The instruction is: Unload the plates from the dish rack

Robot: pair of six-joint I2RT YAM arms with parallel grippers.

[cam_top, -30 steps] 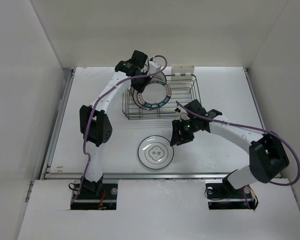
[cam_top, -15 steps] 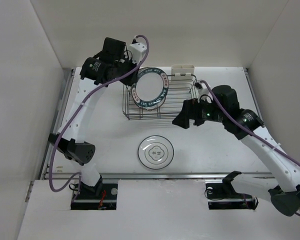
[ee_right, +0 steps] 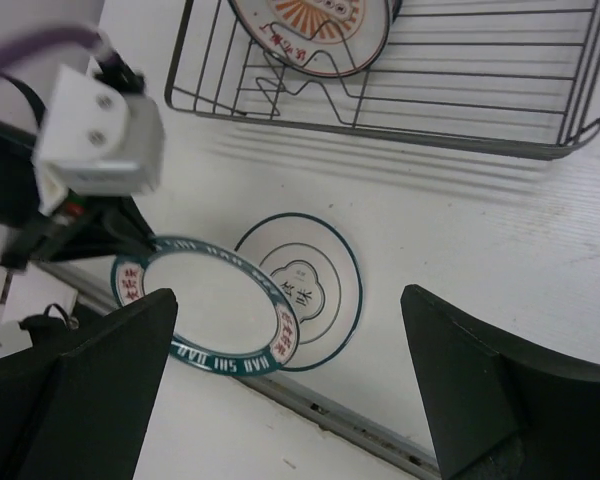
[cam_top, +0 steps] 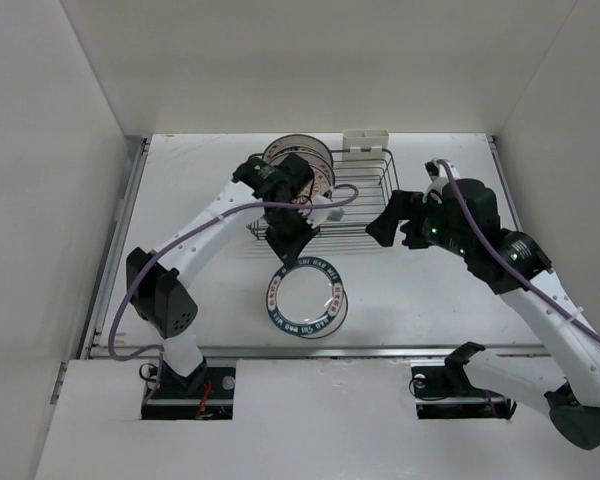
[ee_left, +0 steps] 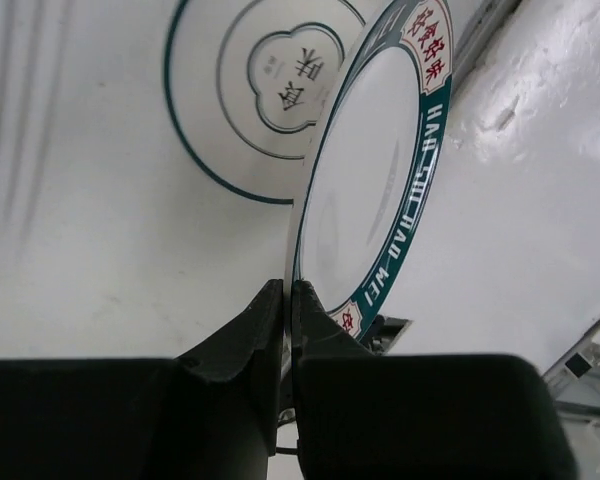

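Left wrist: claw (ee_left: 288, 292) on teal-rimmed plate (ee_left: 372, 190)

Left arm arched to bench centre; left gripper (ee_left: 288, 300) pinched on plate (ee_left: 380, 180) rim. Right arm reaching in from right edge; right gripper (cam_top: 385, 222) spread wide.

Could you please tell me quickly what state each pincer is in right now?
Left pincer: closed on the rim of the teal-banded plate.
Right pincer: open, holding nothing.
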